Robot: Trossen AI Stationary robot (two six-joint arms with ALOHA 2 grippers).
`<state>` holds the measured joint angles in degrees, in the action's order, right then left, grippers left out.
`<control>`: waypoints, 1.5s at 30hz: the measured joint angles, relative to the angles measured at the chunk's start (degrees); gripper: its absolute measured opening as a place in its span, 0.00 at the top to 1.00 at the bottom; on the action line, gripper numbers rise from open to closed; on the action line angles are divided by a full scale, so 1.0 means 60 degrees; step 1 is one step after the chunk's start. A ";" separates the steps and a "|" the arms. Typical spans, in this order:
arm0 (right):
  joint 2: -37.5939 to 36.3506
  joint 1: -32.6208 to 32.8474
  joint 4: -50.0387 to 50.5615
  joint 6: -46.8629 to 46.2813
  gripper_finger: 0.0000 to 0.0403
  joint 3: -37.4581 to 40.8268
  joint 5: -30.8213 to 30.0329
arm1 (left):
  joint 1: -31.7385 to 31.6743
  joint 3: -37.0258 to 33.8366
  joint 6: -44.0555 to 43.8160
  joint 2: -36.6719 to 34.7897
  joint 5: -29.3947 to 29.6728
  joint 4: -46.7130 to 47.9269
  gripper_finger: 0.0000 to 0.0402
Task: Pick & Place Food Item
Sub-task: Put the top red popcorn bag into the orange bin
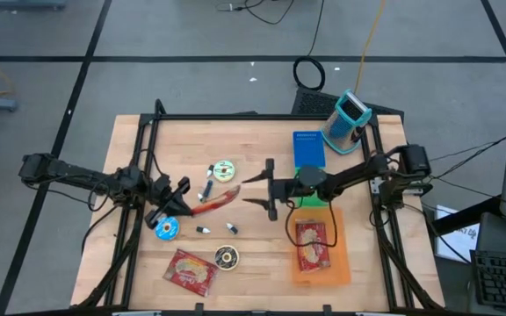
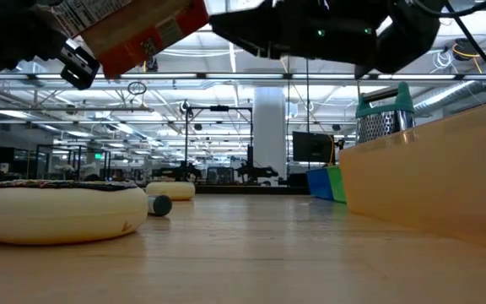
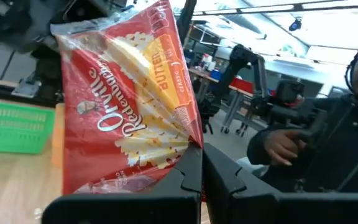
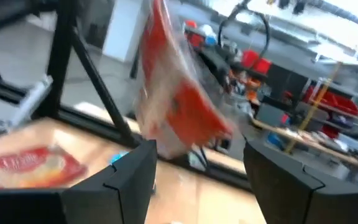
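Fingers of the left gripper [image 3: 201, 180] clamped tight on one edge of the red popcorn bag [image 3: 132, 99], held up off the table and pointed toward the orange tray [image 1: 341, 263]; fingers of the right gripper [image 1: 266, 189] spread wide, facing the bag's free end from the tray side, just short of it and not yet touching. Looks like a hand-over between arms, with the bag hanging mid-air between them, well left of the tray. Second bag [image 1: 313, 244] already lying in the tray, another [image 1: 191, 270] flat on the wood left of the tray. Risks from here: closing the right fingers on loose, slippery film only, so a slide-out once the left lets go; releasing too early, so a drop onto the table short of the tray; crushing the contents with a hard squeeze; gripper tips colliding.
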<state>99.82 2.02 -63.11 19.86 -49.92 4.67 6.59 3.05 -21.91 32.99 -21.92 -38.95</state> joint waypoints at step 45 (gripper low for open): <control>0.0103 0.0087 0.0991 0.0560 0.62 -0.0826 0.2021 | 0.0007 0.0000 -0.0481 0.0000 0.0496 -0.0031 1.00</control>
<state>100.44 2.55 -57.17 23.22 -54.87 16.80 6.63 3.05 -24.80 32.99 -18.94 -39.13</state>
